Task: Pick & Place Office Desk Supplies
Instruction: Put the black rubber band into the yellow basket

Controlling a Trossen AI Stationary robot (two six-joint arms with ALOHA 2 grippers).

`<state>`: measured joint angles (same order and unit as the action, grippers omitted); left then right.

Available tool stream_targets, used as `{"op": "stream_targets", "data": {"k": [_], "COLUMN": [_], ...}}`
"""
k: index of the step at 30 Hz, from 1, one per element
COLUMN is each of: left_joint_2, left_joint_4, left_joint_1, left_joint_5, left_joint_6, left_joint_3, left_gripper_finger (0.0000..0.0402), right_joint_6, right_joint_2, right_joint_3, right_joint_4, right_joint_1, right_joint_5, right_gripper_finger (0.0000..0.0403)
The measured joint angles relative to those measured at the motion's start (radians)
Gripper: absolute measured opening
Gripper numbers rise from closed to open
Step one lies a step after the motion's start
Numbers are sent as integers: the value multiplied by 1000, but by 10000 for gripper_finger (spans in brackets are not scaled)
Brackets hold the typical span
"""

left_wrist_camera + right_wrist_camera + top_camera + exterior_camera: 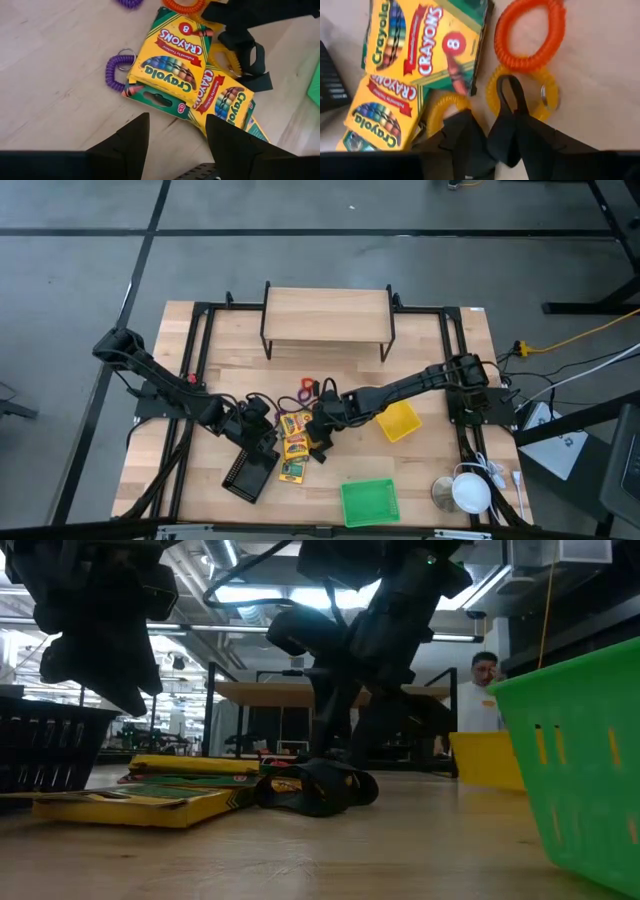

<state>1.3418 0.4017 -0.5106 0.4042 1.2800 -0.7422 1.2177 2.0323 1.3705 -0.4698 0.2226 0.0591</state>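
Three flat yellow crayon boxes (pixel 293 436) lie overlapped at the middle of the wooden desk (pixel 430 470) in the high view. The left end effector (pixel 258 420) hangs just left of these boxes, and the right end effector (pixel 322 426) is just right of them. A black mesh tray (pixel 248 476) sits near the boxes on the left arm's side. A square yellow bin (pixel 399 421) and a square green bin (pixel 369 502) stand farther off on the right arm's side.

Seen from the low view, the boxes (pixel 140 802) lie flat. A small black strap (pixel 320 788) rests on the desk just beside them, under the right arm.

From the left wrist view, we see the left end effector (pixel 175 142) part open and holding nothing, above the near edge of the boxes (pixel 172 50). A thin purple coiled ring (pixel 116 70) touches the boxes' edge.

From the right wrist view, the right end effector (pixel 500 145) is low over the black strap (pixel 511 100), just beside the boxes (pixel 427 35). Whether it grips the strap we cannot tell. The strap lies across a thin yellow coiled ring (pixel 542 80), and a thin orange coiled ring (pixel 532 35) touches that one.
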Motion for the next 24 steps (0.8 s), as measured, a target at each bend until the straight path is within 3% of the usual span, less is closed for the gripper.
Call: {"op": "stream_targets", "data": {"k": [11,18,24], "left_joint_2": [0,0,0], "left_joint_4": [1,1,-12], "left_joint_1": [0,0,0], "left_joint_5": [4,3,64], "left_joint_6": [0,2,19], "left_joint_3": [0,0,0], "left_gripper_finger": [189,189,189], "right_joint_6": [-9,-38,-116], "right_joint_2": [0,-2,-58], "right_joint_3": [0,14,133], "right_joint_4": [6,-1,-32], "right_joint_1": [-37,-45,-53], "right_joint_5": [-19,-23,8], "right_gripper_finger": [10,4,2]}}
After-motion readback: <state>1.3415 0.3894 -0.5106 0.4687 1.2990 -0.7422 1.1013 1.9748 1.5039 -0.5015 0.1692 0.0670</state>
